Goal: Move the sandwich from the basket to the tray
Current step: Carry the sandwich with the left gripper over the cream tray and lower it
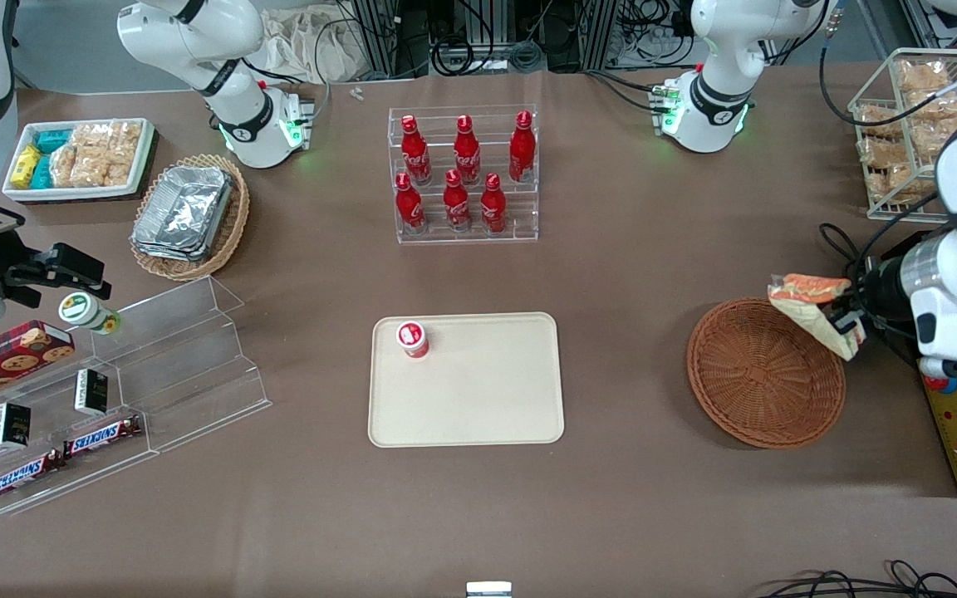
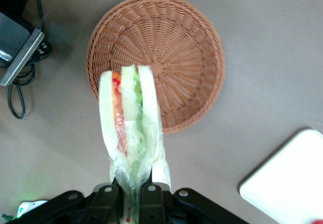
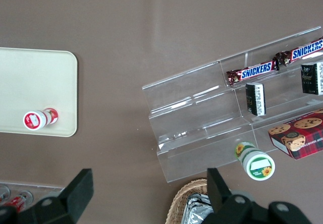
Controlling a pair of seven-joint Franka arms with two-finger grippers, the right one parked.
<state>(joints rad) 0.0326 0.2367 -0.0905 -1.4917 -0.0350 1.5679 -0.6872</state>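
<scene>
Counter [image 1: 628, 349]: brown, carries all items.
Tray [image 1: 478, 399]: cream, mid-counter, one small red-capped cup [image 1: 413, 338] on a corner; the rest is free, likely the drop zone.
Basket [image 1: 757, 378]: reddish wicker, toward the working arm's end, now empty.
Sandwich [image 2: 130, 118]: lifted clear above the basket rim, hanging by its wrap.
Hand [image 2: 132, 196]: closed on the sandwich's wrap end, above the basket's edge.

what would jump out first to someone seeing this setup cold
The gripper, shut on a clear-wrapped triangular sandwich, holds it above the empty round reddish-brown wicker basket. Next, six red bottles in a clear rack mid-table, and nearer the front camera a cream rectangular tray carrying one small red-and-white cup.
</scene>
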